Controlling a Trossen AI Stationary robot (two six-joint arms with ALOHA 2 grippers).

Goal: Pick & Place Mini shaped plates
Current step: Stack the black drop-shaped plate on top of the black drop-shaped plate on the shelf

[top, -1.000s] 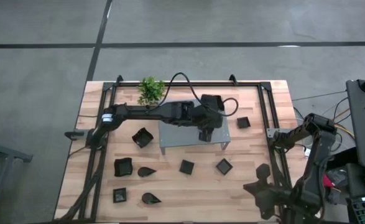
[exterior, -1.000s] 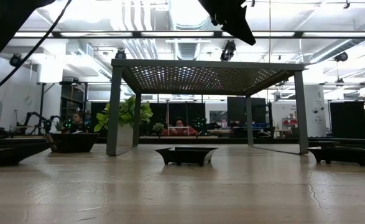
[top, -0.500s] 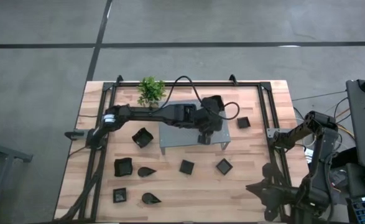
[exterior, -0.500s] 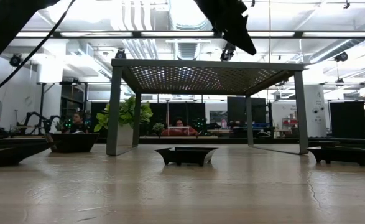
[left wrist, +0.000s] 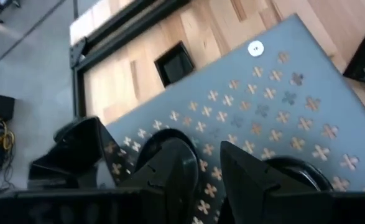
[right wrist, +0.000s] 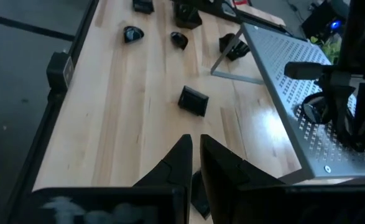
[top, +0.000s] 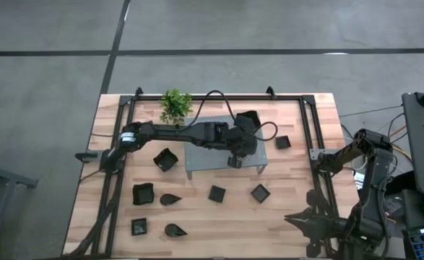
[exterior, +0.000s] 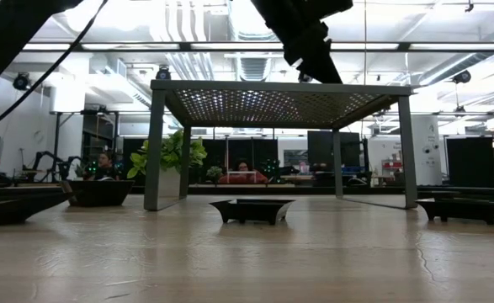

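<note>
My left gripper hangs over the grey perforated stand and is part open over a small glossy black plate with a rounded rim. The low view shows that gripper just above the stand's top. Other mini plates rest flat on the table: squares and teardrops. My right gripper is shut on nothing, just inside the table's right edge. My left gripper comes at the black plate slanting down from the table's left. Its fingers cover part of the plate; the plate's rounded rim shows beside one finger. Whether the plate touches the stand's top I cannot tell.
A small green plant stands at the table's far edge behind the stand. Two more square plates lie at the near left. A black frame runs round the table. There is bare wood in front of the stand.
My left gripper has sunk toward the stand's top and come a little toward the table's near edge, still part open over the black plate. My right gripper has rolled about its own line just inside the table's right edge.
</note>
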